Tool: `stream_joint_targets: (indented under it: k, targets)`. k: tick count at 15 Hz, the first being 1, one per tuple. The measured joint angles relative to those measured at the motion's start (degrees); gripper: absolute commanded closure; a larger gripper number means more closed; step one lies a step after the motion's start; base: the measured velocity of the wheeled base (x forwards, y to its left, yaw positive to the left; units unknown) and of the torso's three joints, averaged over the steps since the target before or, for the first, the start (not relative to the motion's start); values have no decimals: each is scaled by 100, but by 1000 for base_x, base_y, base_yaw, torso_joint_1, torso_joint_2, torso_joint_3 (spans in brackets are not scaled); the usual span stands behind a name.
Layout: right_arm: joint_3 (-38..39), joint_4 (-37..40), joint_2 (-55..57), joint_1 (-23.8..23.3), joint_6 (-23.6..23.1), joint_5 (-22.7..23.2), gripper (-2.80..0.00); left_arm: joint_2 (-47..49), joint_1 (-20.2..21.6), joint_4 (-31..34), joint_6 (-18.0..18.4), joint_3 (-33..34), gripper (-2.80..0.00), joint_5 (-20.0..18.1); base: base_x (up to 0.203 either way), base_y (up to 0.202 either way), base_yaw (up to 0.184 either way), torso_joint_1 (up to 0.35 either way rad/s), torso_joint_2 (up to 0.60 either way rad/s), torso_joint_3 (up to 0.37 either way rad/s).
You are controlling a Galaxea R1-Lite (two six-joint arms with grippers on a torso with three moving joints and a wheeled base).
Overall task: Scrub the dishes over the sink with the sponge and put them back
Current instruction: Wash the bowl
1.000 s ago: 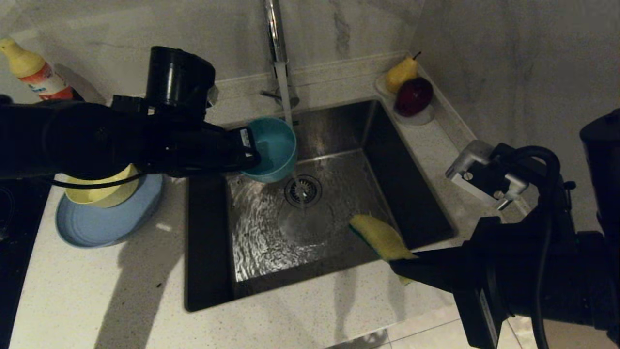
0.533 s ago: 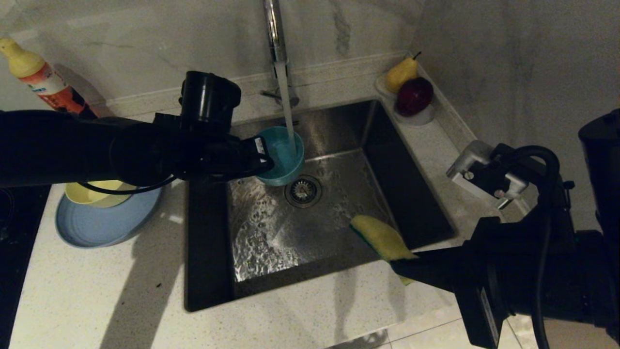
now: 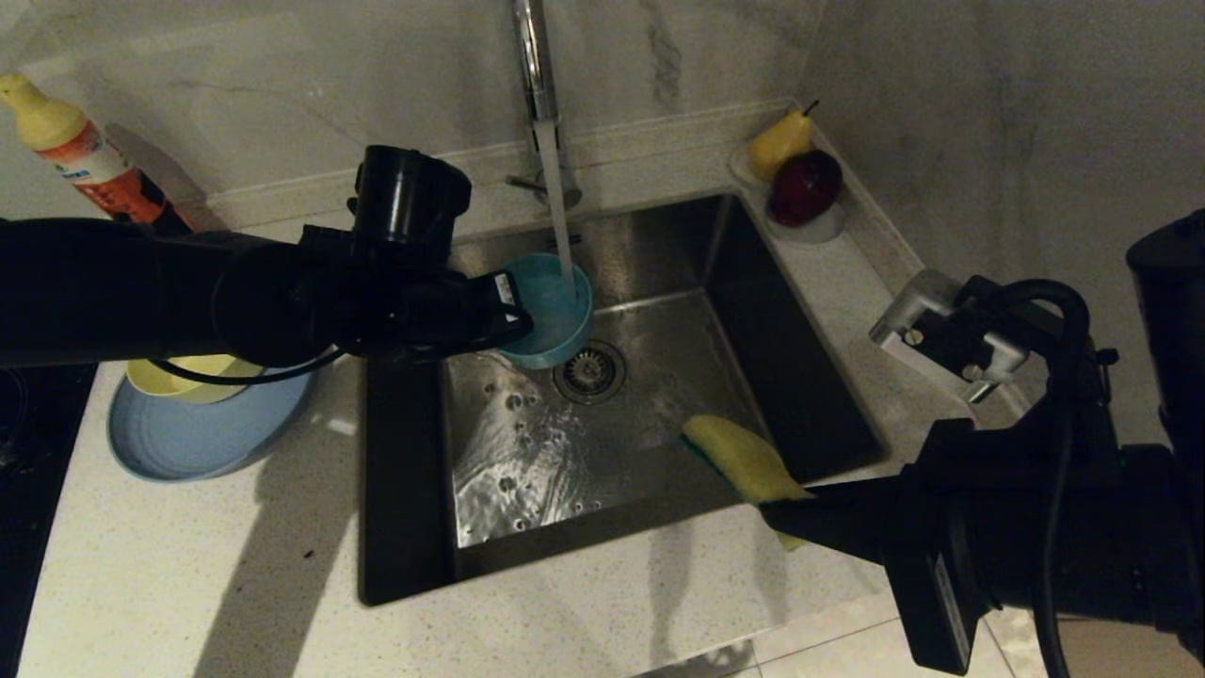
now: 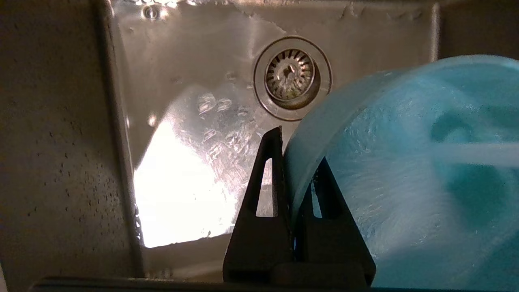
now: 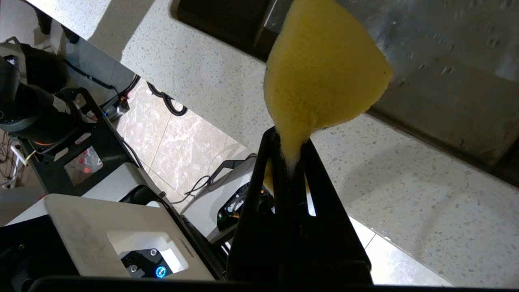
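head: teal-blue bowl (image 3: 551, 306) held tilted under tap (image 3: 538, 85) stream over sink (image 3: 659, 395), sponge (image 3: 744, 461) at near-right rim | left wrist: left gripper (image 4: 294, 170) pinches bowl wall; wet, probably slippery, rigid, so grip rim | right wrist: right gripper (image 5: 290, 156) squeezes sponge's soft end

Teal-blue bowl (image 3: 554, 306), yellow sponge (image 3: 744, 460)

My kitchen is dim. Bright glare shines off the wet sink (image 4: 182, 194) floor under my wrist. My arms throw long shadows on the counter (image 3: 188, 565).
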Motion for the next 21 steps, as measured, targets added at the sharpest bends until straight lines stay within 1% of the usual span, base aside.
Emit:
stream_joint_targets:
  k: [4, 5, 8, 9, 10, 11, 13, 16, 17, 19, 21]
  targets:
    - [25, 16, -61, -2, 5, -1, 0, -294, 2, -29, 32, 111, 0, 48, 0, 0, 0, 0, 0, 0]
    - [52, 11, -78, -2, 5, 0, 0, -442, 13, -37, 80, 174, 0, 153, 0, 0, 0, 0, 0, 0]
    - [184, 2, -111, -2, 8, 25, 0, -909, 79, -160, 245, 384, 0, 639, 0, 0, 0, 0, 0, 0]
    - [204, 2, -117, -5, 6, 32, 0, -1097, 102, -292, 287, 533, 0, 685, 0, 0, 0, 0, 0, 0]
    - [223, 5, -117, -5, 6, 33, 0, -1284, 116, -485, 407, 753, 0, 698, 0, 0, 0, 0, 0, 0]
    - [223, 0, -117, -5, 6, 32, 0, -1450, 127, -786, 651, 987, 0, 710, 0, 0, 0, 0, 0, 0]
    - [215, 5, -117, -5, 2, 36, 0, -1681, 155, -1694, 1305, 1453, 0, 732, 0, 0, 0, 0, 0, 0]
    - [201, 2, -116, -5, 2, 40, 0, -1895, 201, -3052, 2564, 2161, 0, 801, 0, 0, 0, 0, 0, 0]
    - [212, -2, -100, -18, 6, 40, 0, -1951, 215, -3390, 2971, 2399, 0, 818, 0, 0, 0, 0, 0, 0]
    - [217, -6, -50, -46, 6, 49, 0, -2012, 251, -3943, 3632, 2816, 0, 831, 0, 0, 0, 0, 0, 0]
    - [226, -17, 2, -68, 9, 79, 0, -2000, 312, -4354, 4202, 3164, 0, 839, 0, 0, 0, 0, 0, 0]
